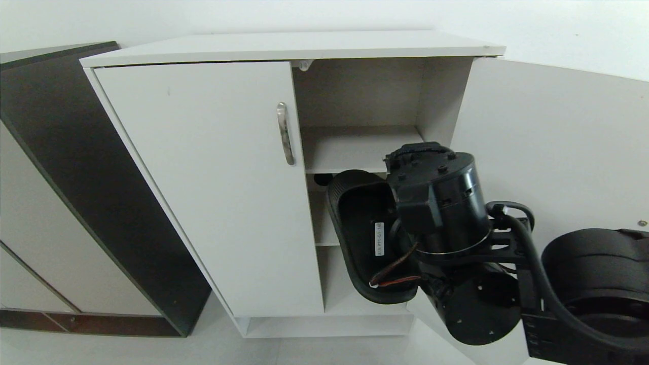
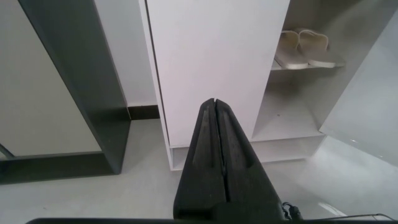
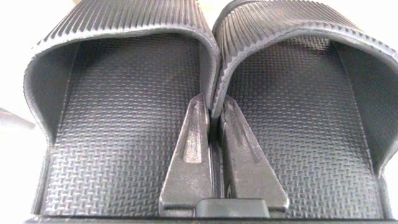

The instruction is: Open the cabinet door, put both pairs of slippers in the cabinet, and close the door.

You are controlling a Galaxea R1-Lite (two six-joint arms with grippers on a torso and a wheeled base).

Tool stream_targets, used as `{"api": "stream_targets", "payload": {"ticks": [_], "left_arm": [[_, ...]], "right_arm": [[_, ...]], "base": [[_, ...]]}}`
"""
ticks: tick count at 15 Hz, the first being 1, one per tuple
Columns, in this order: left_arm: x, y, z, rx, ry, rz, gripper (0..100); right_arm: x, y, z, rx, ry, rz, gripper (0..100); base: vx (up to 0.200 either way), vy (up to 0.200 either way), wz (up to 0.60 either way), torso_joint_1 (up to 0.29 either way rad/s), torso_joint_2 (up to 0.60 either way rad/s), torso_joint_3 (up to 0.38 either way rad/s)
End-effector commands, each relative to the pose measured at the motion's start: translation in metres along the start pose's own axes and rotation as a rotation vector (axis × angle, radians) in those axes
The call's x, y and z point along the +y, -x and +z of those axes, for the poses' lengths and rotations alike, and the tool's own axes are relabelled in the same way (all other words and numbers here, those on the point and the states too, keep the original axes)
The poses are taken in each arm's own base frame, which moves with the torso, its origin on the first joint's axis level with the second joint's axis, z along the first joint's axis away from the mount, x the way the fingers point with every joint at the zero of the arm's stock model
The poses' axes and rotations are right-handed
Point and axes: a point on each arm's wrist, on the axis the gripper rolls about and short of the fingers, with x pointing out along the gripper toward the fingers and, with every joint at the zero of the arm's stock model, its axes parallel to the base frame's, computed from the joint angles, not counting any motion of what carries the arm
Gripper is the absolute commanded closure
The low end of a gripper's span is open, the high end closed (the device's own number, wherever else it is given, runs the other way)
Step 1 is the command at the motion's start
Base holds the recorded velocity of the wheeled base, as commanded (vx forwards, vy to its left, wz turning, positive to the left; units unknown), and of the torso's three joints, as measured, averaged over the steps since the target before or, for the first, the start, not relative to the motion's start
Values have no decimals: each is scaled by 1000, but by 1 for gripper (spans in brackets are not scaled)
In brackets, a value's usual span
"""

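Black slippers (image 3: 124,93) (nearby label (image 1: 379,238) unreadable) clamped in right pincer (image 3: 214,104).

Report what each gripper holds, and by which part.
Right gripper: the black slippers, both pinched together by their adjoining inner edges. Left gripper: shut, holding nothing.

- Dark panel (image 1: 101,192): tall, flat, near-black face. Stands on floor (image 1: 127,350), just beside cabinet (image 1: 203,177), on its left in head view.
- Beige panel (image 1: 25,228): lighter surface adjoining dark panel, on side away from cabinet.
- Baseboard (image 1: 76,322): reddish-brown strip along foot of beige panel, meeting floor.
- Floor: pale grey, smooth, matte.
- Wall (image 1: 557,25): plain white, behind cabinet top.
- Skirting strip (image 2: 143,112): dark band at wall foot, between dark panel and cabinet.
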Motion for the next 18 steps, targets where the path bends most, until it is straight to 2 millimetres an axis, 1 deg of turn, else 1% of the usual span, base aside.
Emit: {"api": "stream_targets", "payload": {"ticks": [1,3,5,6,7,9,13,18], "left_arm": [[0,0,0,0,0,0,100],[0,0,0,0,0,0,100],[0,0,0,0,0,0,100],[0,0,0,0,-2,0,100],[0,0,0,0,0,0,100],[0,0,0,0,0,0,100],[0,0,0,0,-2,0,100],[0,0,0,0,-2,0,100]], "right_arm": [[-6,15,16,-37,-40,17,100],[-5,12,13,-30,-32,10,100],[0,6,5,-21,-13,-13,100],[6,-1,-2,-23,1,-61,100],[10,-2,-5,-23,5,-73,100],[14,0,-7,-27,2,-58,100],[15,-3,-11,-17,13,-58,100],[16,-3,-10,-23,7,-59,100]], "base": [[0,0,0,0,0,0],[0,0,0,0,0,0],[0,0,0,0,0,0],[0,0,0,0,0,0],[0,0,0,0,0,0],[0,0,0,0,0,0],[0,0,0,0,0,0],[200,0,0,2,3,2]]}}
